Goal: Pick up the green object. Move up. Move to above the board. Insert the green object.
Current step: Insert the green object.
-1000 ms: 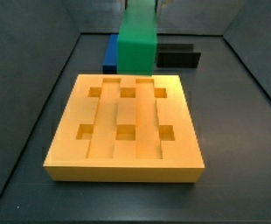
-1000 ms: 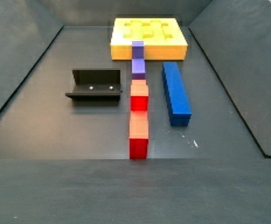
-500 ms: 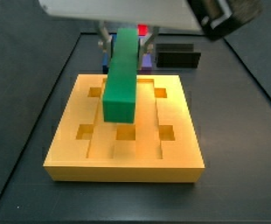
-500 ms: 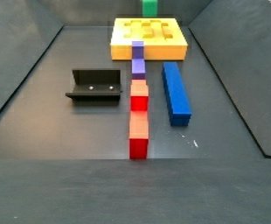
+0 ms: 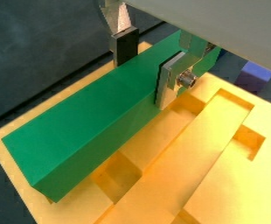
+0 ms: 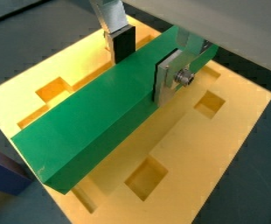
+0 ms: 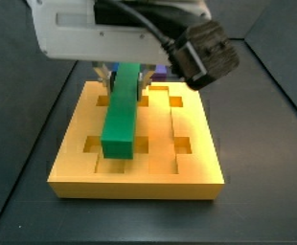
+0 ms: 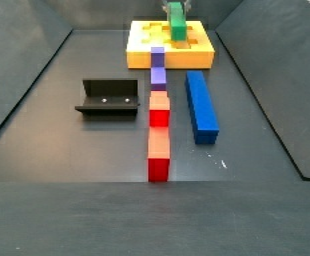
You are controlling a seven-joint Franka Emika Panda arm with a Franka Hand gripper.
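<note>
The pincer [image 5: 148, 57] grips the green bar [image 5: 97, 122] across its width, one silver finger [image 5: 170, 77] flat against one long side and a dark pad [image 5: 125, 45] on the opposite side; both wrist views show this clamp [image 6: 144, 59]. The bar [image 6: 103, 114] hangs level over the yellow board [image 6: 237, 131], running along its grooves and square holes. In a side view the green bar [image 7: 122, 115] is held level above the board's [image 7: 138, 177] left groove, not yet in it. From the other side camera, the bar [image 8: 177, 20] stands over the board [image 8: 198, 55] at the far end of the counter [image 8: 64, 130]. Nearer lie a blue bar [image 8: 201, 102], a purple-and-red row of blocks [image 8: 158, 110] and the fixture [image 8: 107, 98].
</note>
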